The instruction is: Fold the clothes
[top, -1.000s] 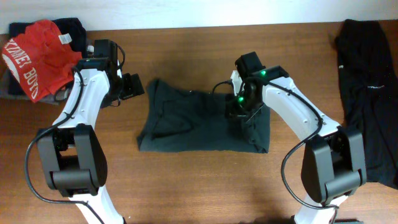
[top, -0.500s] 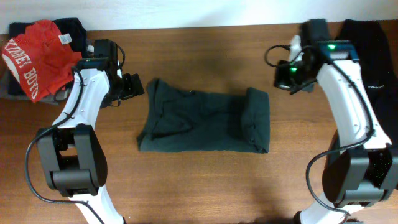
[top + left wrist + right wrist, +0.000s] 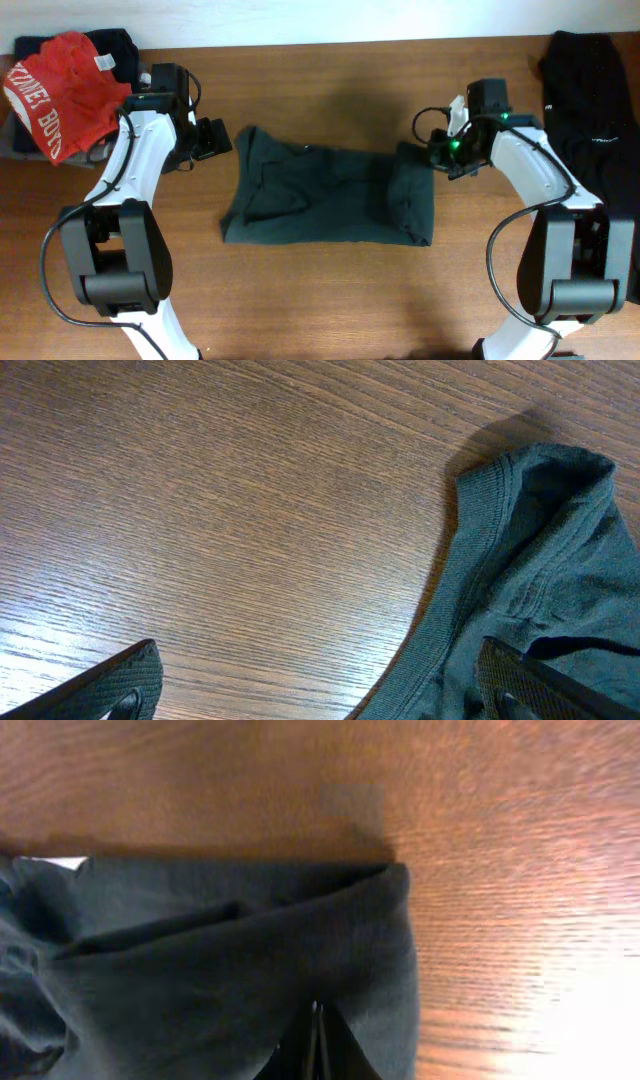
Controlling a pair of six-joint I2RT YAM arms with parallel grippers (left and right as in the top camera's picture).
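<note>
Grey-green shirt (image 3: 330, 198) lies in the middle of the table (image 3: 330, 300), a rough rectangle. Its right edge is folded in over itself and the left half is wrinkled. Left jaws are released and spread wide, just off the shirt's far left corner and not touching it. In the left wrist view both fingers (image 3: 110, 685) sit at the bottom corners, bare wood between them, with the shirt's ribbed edge reaching the right one. Right jaws are clenched at the shirt's far right corner. In the right wrist view the fingertips (image 3: 316, 1045) are pressed together over dark cloth; can't tell if any fabric is pinched. Red shirt (image 3: 55, 90) with white lettering is bunched at the far left, on a dark pile (image 3: 115, 45). Black garment (image 3: 590, 130) lies along the right edge, well apart.
</note>
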